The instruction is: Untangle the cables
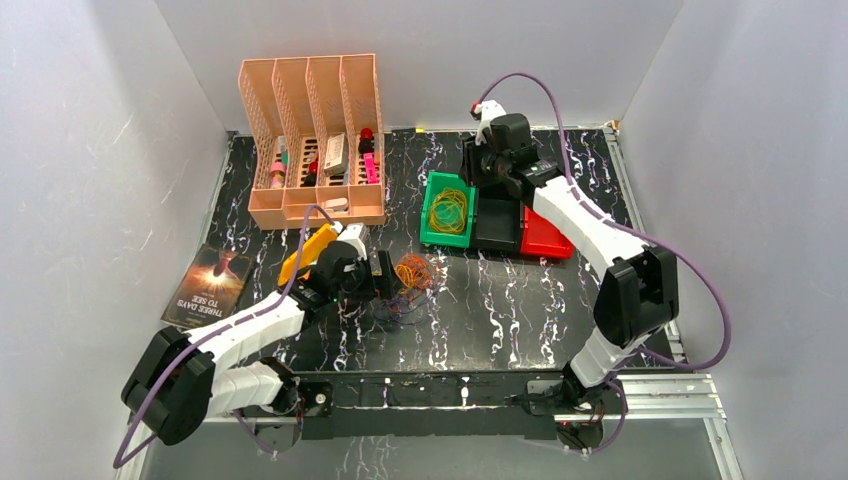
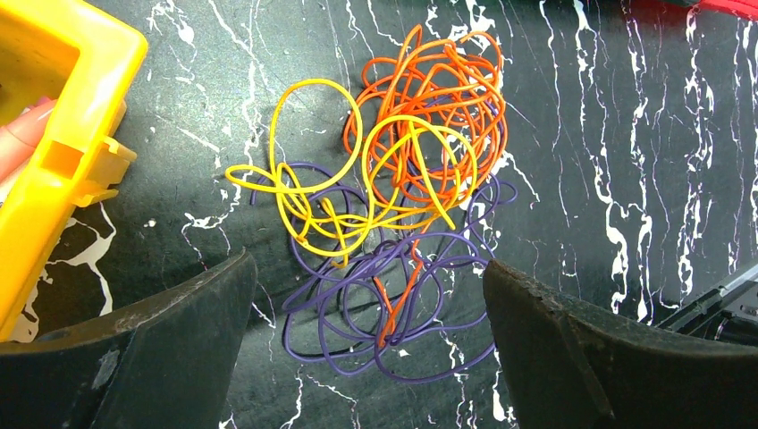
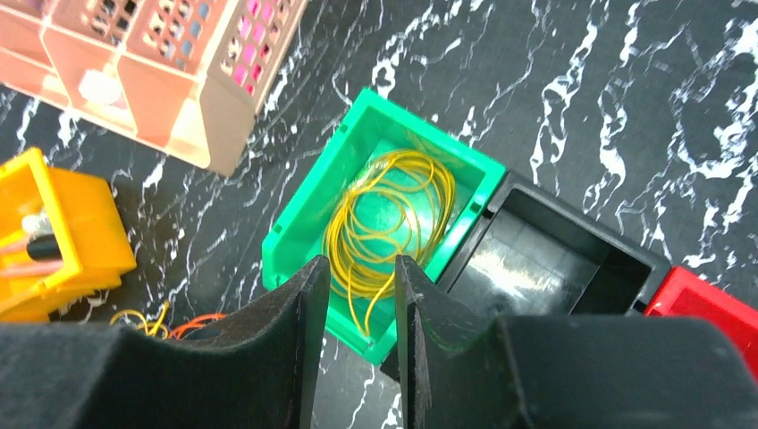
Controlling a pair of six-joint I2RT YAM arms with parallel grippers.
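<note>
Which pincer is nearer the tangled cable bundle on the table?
Left. The left pincer hangs open right over the bundle; the right pincer is far off, above the green bin.

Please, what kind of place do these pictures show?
Probably a robot test cell in a lab: plain white walls box in a black marbled table, a left arm and right arm are bolted at its near edge, and plastic bins and tangled cables lie out like practice props.
</note>
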